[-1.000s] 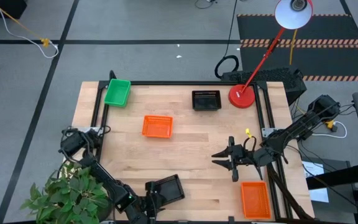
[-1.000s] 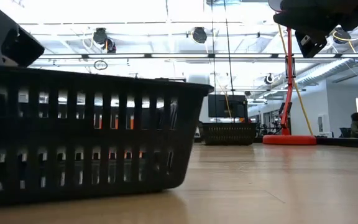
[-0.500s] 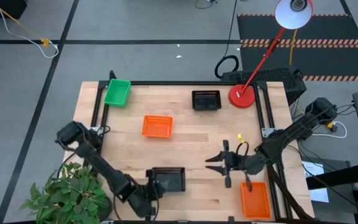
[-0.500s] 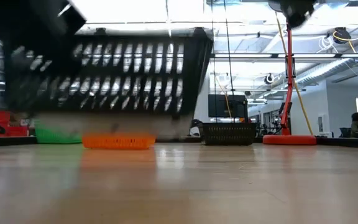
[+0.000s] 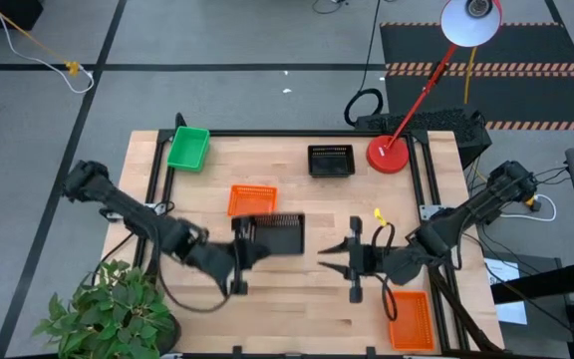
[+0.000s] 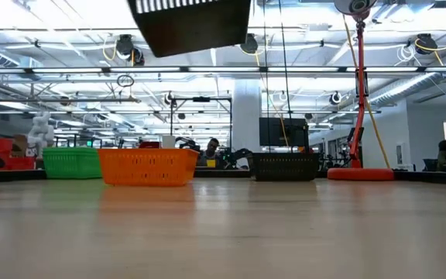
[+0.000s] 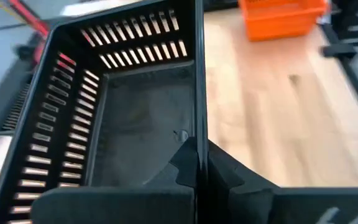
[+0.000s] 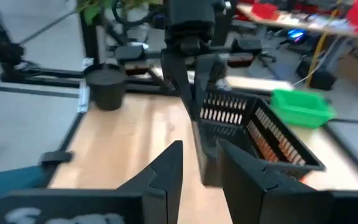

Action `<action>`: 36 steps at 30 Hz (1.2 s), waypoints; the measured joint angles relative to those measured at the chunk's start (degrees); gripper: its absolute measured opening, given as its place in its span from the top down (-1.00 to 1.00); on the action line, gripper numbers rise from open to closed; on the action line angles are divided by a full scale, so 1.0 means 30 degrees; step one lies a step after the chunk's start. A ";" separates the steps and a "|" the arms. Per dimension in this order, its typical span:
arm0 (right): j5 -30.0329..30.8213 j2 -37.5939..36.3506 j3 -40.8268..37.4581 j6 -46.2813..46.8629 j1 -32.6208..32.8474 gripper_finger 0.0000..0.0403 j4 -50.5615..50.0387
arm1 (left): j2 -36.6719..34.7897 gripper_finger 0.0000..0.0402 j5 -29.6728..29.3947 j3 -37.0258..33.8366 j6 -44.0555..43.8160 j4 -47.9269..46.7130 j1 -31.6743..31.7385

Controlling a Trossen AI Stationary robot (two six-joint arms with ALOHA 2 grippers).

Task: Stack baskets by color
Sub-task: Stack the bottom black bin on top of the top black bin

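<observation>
left gripper (image 5: 239, 251) was pinched shut on the near wall of a black basket (image 5: 272, 235), holding it in the air above the middle of the table (image 5: 307, 299). in the low view this basket (image 6: 192, 25) hung high at the upper edge, clear of the wood. in the left wrist view the two dark fingers (image 7: 191, 168) met on the rim of the basket wall (image 7: 135, 124), one inside and one outside.

at the far left corner of the table lay a green basket (image 5: 188, 148). an orange basket (image 5: 252, 201) lay just beyond the lifted black one, resting on the wood. a second black basket (image 5: 331, 161) stood near the far edge, just beside the round red lamp base (image 5: 389, 155).

right gripper (image 5: 344, 266) hovered over the table to the right of the lifted basket, pointing toward it, with its fingers (image 8: 166, 171) spread apart and nothing between them. another orange basket (image 5: 410, 319) lay at the near right corner, partly under the right arm.

a potted plant (image 5: 108, 319) stood off the near left corner of the table.
</observation>
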 joint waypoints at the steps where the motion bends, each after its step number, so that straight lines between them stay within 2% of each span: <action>1: -0.0005 0.0005 0.0315 -0.0417 -0.0227 0.53 -0.0187 | -0.0278 0.95 0.0033 0.0000 0.0438 -0.0035 0.0377; 4: -0.0401 -0.0003 0.0898 -0.1046 -0.1051 0.53 -0.0731 | -0.0512 0.97 0.0554 0.0647 0.1218 -0.0622 0.1576; 10: -0.0776 0.0184 0.0890 -0.0923 -0.1878 0.47 -0.2207 | 0.0096 0.95 0.0913 0.2823 0.1810 -0.2650 0.2694; 14: -0.0790 0.0745 0.0861 -0.0007 -0.1615 0.39 -0.3371 | 0.0472 0.97 0.0924 0.2907 0.1815 -0.2675 0.2579; 21: -0.0359 0.1939 0.0868 0.0633 -0.1014 0.26 -0.3356 | 0.1473 0.94 0.1089 0.2867 0.1082 -0.3409 0.2419; 25: -0.0280 0.2155 0.0861 0.0308 -0.1332 0.25 -0.3118 | 0.1870 0.98 0.1321 0.2856 0.1370 -0.3115 0.2520; 31: -0.0294 0.2346 0.0861 -0.0347 -0.2088 0.26 -0.3510 | 0.1988 0.91 0.1516 0.2856 0.1389 -0.2924 0.2847; 36: -0.0300 0.2619 0.0855 -0.0838 -0.2682 0.26 -0.3563 | 0.2003 0.97 0.1509 0.2856 0.1717 -0.2793 0.3035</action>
